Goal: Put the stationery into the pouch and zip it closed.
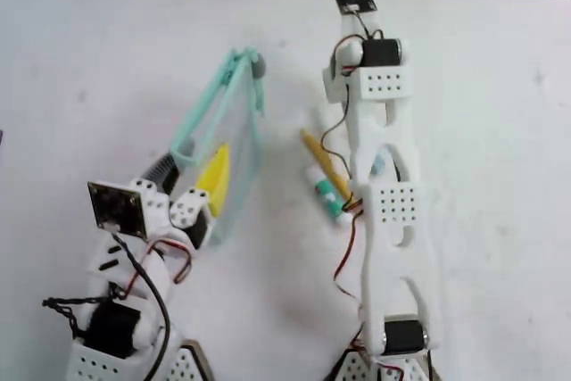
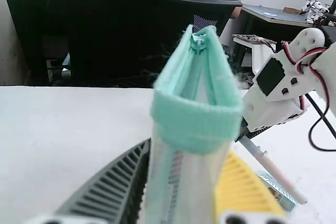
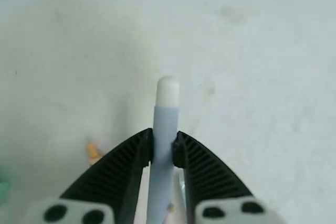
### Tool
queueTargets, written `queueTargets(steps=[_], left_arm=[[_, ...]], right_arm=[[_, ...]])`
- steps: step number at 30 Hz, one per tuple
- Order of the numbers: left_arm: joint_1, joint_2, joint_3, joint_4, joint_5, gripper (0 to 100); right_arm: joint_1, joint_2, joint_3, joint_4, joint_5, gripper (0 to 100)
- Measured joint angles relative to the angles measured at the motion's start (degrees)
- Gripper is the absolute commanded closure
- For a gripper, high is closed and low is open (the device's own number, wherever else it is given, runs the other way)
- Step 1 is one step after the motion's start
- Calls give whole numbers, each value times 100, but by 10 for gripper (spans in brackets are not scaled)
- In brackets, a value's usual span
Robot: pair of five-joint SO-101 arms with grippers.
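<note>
The left tool (image 1: 189, 171) is pressed onto a clear plastic pouch (image 1: 227, 131) with mint-green zipper trim. Its grey ribbed finger (image 1: 161, 167) lies on one side of the pouch and its yellow finger (image 1: 216, 176) on the other. In the left wrist view the pouch (image 2: 197, 114) stands on edge between those two fingers of the left tool (image 2: 184, 192). Its green-edged mouth is spread open into a narrow loop, and the zipper pull sits at the far end. From above, the pouch is left of centre on the white tabletop (image 1: 107, 69), tilted, with its far corner pointing away from the arms.

The right tool (image 3: 164, 142) pinches a pale blue pen (image 3: 164, 119) with a white rounded cap between its two black ribbed fingers, the cap pointing down towards the tabletop. In the left wrist view the pen (image 2: 273, 174) slopes down from the right tool towards the tabletop. It cannot be told whether its end touches the surface.

In the high view the right arm (image 1: 388, 202) stretches away from its base along the middle of the tabletop. Just beside it, between the arm and the pouch, lie a yellow wooden pencil (image 1: 321, 156) and a small white-and-green tube (image 1: 328, 194), close together and apart from the pouch. The pencil's orange end (image 3: 93, 150) shows beside the right tool's finger in the right wrist view.
</note>
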Motion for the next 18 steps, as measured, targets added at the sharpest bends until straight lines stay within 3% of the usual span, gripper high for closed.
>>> queueTargets(steps=[7,18], left_arm=[[0,0,0,0,0,816],[0,0,0,0,0,816]], right_arm=[[-18,-1582,2075,9,0,981],[-18,-2655,2400,9,-9,981]])
